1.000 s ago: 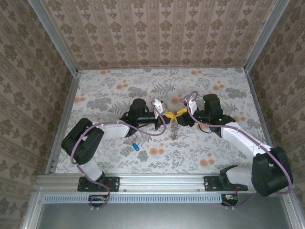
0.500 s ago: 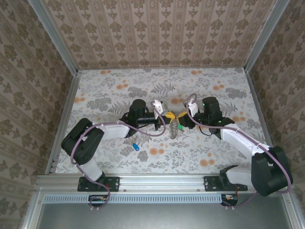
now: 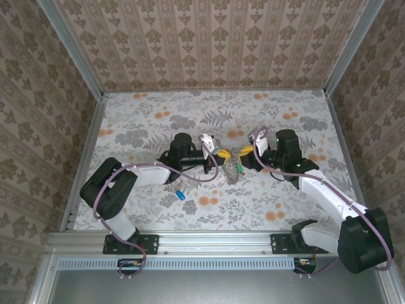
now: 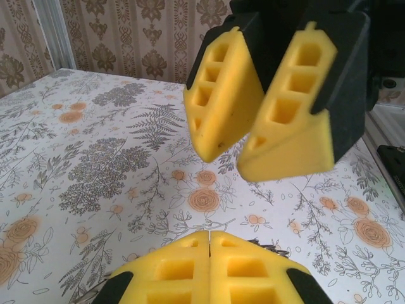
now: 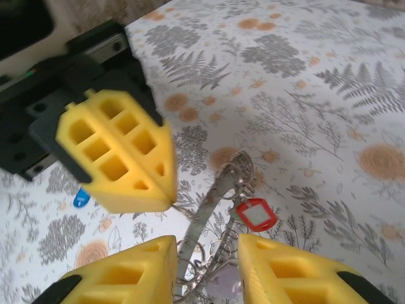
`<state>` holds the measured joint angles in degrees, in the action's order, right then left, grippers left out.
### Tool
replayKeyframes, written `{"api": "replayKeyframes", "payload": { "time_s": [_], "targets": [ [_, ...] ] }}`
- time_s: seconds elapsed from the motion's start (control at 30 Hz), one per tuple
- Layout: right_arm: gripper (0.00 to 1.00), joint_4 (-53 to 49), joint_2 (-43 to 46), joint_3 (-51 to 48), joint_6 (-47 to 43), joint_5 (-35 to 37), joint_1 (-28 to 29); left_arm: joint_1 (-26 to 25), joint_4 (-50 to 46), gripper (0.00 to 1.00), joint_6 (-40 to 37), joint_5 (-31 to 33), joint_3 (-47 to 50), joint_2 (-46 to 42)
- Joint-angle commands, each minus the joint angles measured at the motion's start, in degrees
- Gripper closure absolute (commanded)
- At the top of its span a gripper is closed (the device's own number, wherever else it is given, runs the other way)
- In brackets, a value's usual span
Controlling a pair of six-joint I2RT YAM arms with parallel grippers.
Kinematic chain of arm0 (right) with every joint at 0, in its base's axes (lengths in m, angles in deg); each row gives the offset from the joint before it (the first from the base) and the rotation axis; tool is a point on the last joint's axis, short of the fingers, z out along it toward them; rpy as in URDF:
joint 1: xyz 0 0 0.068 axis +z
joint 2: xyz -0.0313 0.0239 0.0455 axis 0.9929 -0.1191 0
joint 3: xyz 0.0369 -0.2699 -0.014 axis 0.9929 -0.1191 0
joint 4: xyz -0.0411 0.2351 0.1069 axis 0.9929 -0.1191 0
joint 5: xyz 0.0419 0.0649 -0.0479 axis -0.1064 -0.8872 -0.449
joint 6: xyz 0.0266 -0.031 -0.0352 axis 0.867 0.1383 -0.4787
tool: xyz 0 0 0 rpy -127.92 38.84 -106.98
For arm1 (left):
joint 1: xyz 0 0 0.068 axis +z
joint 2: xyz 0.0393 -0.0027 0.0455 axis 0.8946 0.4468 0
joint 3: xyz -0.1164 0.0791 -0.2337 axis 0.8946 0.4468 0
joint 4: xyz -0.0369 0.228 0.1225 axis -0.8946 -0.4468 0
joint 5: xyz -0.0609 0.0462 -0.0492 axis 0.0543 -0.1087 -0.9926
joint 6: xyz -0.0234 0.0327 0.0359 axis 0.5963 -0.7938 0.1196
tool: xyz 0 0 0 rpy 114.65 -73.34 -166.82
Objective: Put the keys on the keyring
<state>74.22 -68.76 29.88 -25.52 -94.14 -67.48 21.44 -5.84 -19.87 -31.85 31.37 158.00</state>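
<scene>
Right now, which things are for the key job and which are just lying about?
For the job: the keyring pinched in the left claw, the red key and green key bunched with it, the loose blue key, the right claw.
Just there: the flowery table cover, the patterned walls, the metal rail.

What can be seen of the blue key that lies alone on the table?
The blue key is small, with a bright blue head that looks plastic; its blade is too small to make out. It lies flat and slanted on the flowered table, on the near side of the left arm, touching nothing else. From the right wrist camera, part of its head peeks out behind the shut left end effector.
</scene>
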Motion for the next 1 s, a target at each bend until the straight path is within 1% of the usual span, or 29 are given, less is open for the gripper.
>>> {"api": "replayKeyframes", "payload": {
  "time_s": [0.0, 0.07, 0.17, 0.23, 0.33, 0.37, 0.43, 0.5, 0.53, 0.6, 0.77, 0.97],
  "targets": [
    [0.68, -1.62, -2.34, 2.40, -8.31, -3.84, 0.41, 0.20, 3.02, 1.00, 0.58, -1.26, 0.70, -1.94],
    [0.69, -2.63, -4.49, 4.09, -10.47, -2.73, 0.47, 0.20, 4.04, 1.00, 1.12, -1.72, 0.87, -1.97],
    [0.69, -5.32, -7.59, 6.93, -16.14, -5.31, 0.45, 0.19, 4.79, 1.00, 1.25, -1.98, 0.79, -1.83],
    [0.69, -7.41, -8.93, 8.78, -20.63, -8.24, 0.35, 0.21, 4.98, 1.00, 1.12, -2.04, 0.81, -1.54],
    [0.70, -11.46, -11.30, 10.71, -27.34, -9.53, 0.23, 0.36, 6.27, 1.00, 1.41, -2.02, 1.24, -1.15],
    [0.71, -13.05, -12.03, 11.70, -28.31, -9.64, 0.23, 0.44, 6.99, 1.00, 1.67, -2.04, 1.39, -1.05],
    [0.70, -14.13, -13.20, 13.38, -28.57, -10.58, 0.05, 0.70, 8.03, 1.00, 2.23, -2.12, 1.70, -0.83],
    [0.70, -15.92, -13.54, 14.30, -31.47, -11.81, 0.00, 0.80, 8.80, 1.00, 2.43, -1.90, 2.00, -0.76],
    [0.71, -16.18, -15.51, 14.63, -31.49, -11.80, -0.02, 0.89, 9.15, 1.00, 2.60, -1.94, 2.02, -0.70],
    [0.71, -17.32, -16.47, 15.26, -32.26, -12.21, -0.01, 1.06, 9.66, 1.00, 2.90, -1.99, 2.02, -0.42],
    [0.71, -14.36, -16.95, 14.42, -32.83, -10.16, -0.11, 1.33, 10.52, 1.00, 3.39, -2.44, 2.05, -0.07],
    [0.70, -10.53, -17.76, 14.12, -31.45, -11.16, -0.21, 1.44, 11.75, 1.00, 4.06, -2.64, 2.11, 0.58]
  ]
}}
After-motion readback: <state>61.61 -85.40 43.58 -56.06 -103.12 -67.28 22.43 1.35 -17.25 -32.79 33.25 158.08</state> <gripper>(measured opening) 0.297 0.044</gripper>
